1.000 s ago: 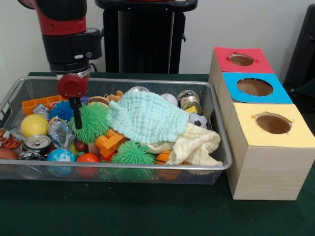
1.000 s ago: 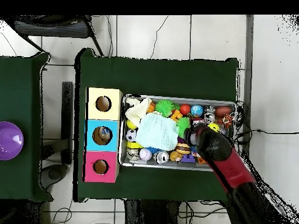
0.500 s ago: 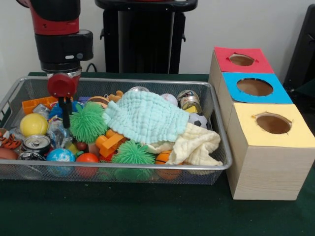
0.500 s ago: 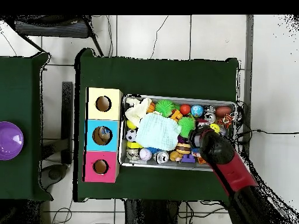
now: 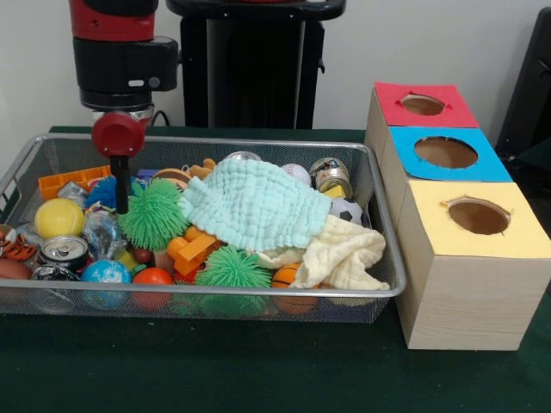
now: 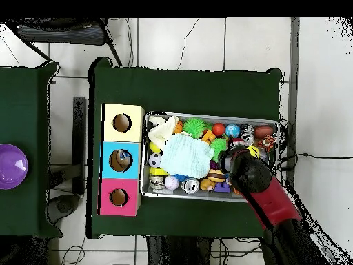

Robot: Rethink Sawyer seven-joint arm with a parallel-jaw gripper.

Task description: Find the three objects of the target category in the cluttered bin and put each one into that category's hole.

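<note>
Green table w/ wire bin beside 3-hole wooden box

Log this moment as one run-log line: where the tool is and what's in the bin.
tool: over bin, beside green spiky ball | grasp: unclear | mint cloth: covers centre | boxes: untouched

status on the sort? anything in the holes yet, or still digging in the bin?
Done: nothing confirmed. In the overhead view something shows inside the blue box's hole, but I can't tell what it is. In hand: nothing clearly held; the hand hangs low in the wire bin beside the green spiky ball. Left: apparently all three drops, with the bin full and the mint cloth covering its middle.
</note>
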